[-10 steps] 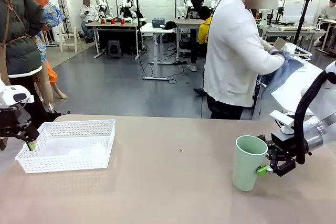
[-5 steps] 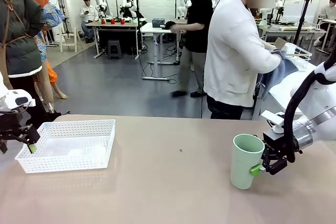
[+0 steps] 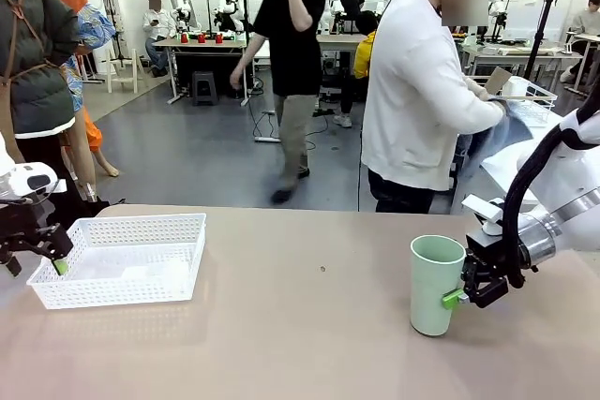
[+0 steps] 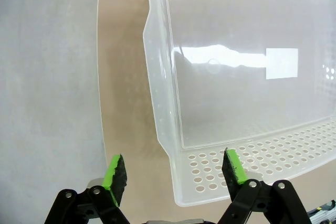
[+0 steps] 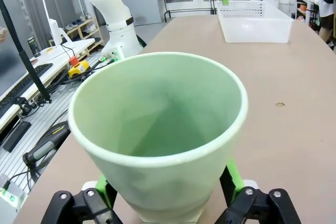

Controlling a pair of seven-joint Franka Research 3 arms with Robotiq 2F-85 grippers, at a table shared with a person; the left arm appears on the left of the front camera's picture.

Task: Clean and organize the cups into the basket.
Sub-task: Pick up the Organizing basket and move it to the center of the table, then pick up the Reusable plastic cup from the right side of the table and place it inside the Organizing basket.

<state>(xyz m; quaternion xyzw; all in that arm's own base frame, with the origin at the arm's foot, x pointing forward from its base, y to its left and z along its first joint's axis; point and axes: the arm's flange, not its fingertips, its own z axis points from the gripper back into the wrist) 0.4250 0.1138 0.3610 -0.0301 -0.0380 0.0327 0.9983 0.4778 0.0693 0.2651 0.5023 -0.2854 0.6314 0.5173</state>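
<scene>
Shifted slightly left since the earlier frame: mint cup (image 3: 436, 285), grasped by right gripper (image 3: 453, 297), upright on table (image 3: 300, 344), well apart from basket (image 3: 122, 289). Left gripper (image 4: 174, 170) straddles the basket rim, jaws apart. Recommended: lift clear and carry level. Count: one cup, one basket.

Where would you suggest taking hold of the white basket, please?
I'd grip the basket by its left end wall, coming down from above: that thin upright wall suits a pinch, and the left claw stands astride it near the front corner.
</scene>
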